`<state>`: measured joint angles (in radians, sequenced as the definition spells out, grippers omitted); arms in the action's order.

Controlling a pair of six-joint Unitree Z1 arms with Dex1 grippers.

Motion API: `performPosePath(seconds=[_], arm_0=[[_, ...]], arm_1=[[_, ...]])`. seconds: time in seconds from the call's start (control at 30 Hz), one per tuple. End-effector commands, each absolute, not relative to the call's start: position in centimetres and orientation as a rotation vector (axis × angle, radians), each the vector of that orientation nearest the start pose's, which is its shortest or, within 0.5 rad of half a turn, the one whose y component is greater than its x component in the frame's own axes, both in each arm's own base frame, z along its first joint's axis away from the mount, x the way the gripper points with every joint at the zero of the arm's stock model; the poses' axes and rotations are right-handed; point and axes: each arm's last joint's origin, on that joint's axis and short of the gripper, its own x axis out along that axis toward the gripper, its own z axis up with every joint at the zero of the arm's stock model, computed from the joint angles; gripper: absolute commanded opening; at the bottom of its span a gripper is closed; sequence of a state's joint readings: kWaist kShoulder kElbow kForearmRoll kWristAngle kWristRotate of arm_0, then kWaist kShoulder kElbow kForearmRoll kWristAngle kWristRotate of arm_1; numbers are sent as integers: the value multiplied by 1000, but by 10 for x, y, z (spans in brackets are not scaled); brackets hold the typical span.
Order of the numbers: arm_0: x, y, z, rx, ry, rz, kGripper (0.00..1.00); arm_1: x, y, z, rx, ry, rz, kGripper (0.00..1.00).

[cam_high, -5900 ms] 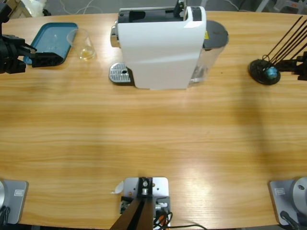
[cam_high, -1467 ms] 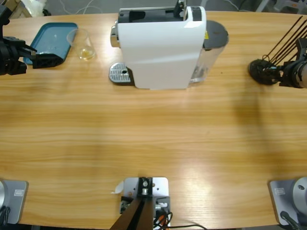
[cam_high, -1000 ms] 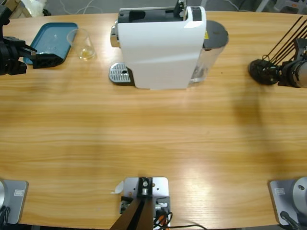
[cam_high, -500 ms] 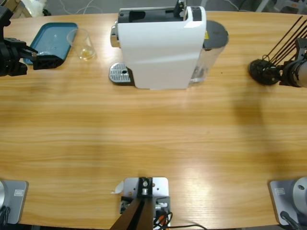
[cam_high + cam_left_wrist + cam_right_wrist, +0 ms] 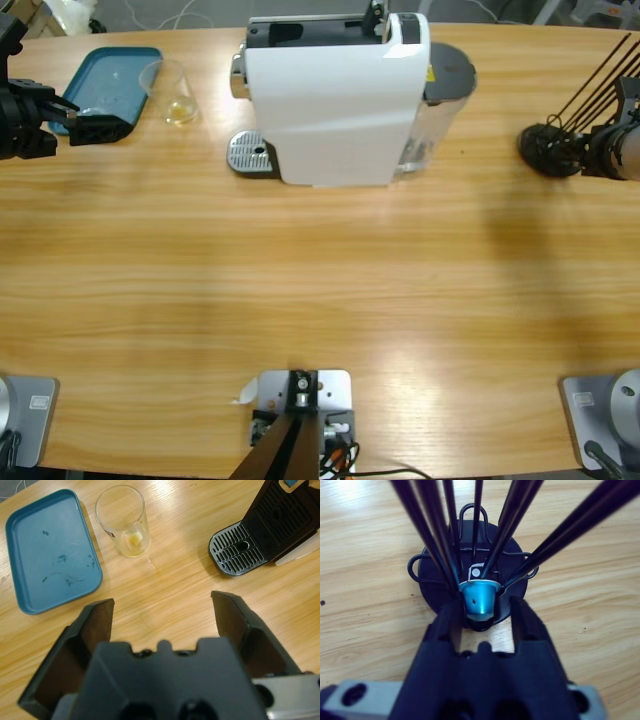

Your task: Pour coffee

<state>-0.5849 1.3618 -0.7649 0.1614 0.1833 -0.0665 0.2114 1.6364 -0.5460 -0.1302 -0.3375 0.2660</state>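
A clear glass (image 5: 172, 92) (image 5: 123, 521) stands beside the blue tray and holds a shallow pool of pale yellow coffee (image 5: 134, 540). The white coffee machine (image 5: 335, 95) sits at the table's far middle, its drip grate (image 5: 250, 153) (image 5: 239, 554) bare. At the left edge my left gripper (image 5: 100, 122) (image 5: 161, 601) is open and holds nothing, a short way from the glass. At the right, my right gripper (image 5: 575, 152) (image 5: 482, 611) has its jaws closed narrowly on a blue capsule (image 5: 480, 602) in the black wire capsule stand (image 5: 545, 150) (image 5: 440, 575).
A blue tray (image 5: 110, 75) (image 5: 47, 550) with a few smears lies at the far left, next to the glass. The stand's long black rods (image 5: 600, 75) slant up to the right over my right gripper. Bare wood fills the near half of the table.
The right arm has come in from the right edge to the capsule stand and now hides the blue capsule in the high view. Over the last second it barely shifts. The left arm stays still.
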Motion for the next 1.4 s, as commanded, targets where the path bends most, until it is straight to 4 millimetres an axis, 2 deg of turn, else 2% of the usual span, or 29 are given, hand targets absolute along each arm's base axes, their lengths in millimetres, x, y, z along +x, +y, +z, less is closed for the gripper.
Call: performPosePath(seconds=[0.03, 0.07, 0.13, 0.33, 0.4, 0.43, 0.5, 0.57, 0.6, 0.63, 0.67, 0.97, 1.23, 1.4], arm_0=[[191, -113, 281, 240, 738, -361, 837], [191, -113, 281, 240, 738, -361, 836], [191, -113, 280, 240, 739, -361, 838], [190, -113, 280, 240, 740, -361, 836], [190, -113, 280, 240, 740, -361, 836], [190, -113, 280, 240, 740, -361, 836], [191, -114, 279, 241, 743, -361, 835], [191, -114, 279, 240, 744, -364, 835], [191, -114, 279, 240, 744, -365, 835], [191, -114, 278, 241, 746, -365, 835], [191, -114, 278, 240, 745, -365, 835], [191, -114, 278, 240, 749, -371, 835], [190, -115, 277, 242, 748, -376, 835], [190, -116, 278, 241, 746, -378, 835]], arm_1=[[245, 33, 175, -14, 947, -270, 448], [245, 33, 175, -14, 949, -271, 455], [246, 33, 174, -13, 950, -272, 531], [245, 33, 175, -13, 948, -271, 498], [245, 33, 175, -12, 945, -271, 299], [245, 33, 176, -12, 944, -272, 244], [244, 33, 177, -13, 940, -274, 214], [243, 32, 178, -17, 933, -283, 100], [243, 32, 179, -20, 930, -287, 93], [242, 32, 180, -20, 927, -289, 18], [242, 31, 180, -21, 925, -291, 0], [239, 31, 184, -22, 908, -292, 0], [224, 27, 213, -29, 863, -285, 0], [234, 30, 237, -33, 843, -274, 0]])
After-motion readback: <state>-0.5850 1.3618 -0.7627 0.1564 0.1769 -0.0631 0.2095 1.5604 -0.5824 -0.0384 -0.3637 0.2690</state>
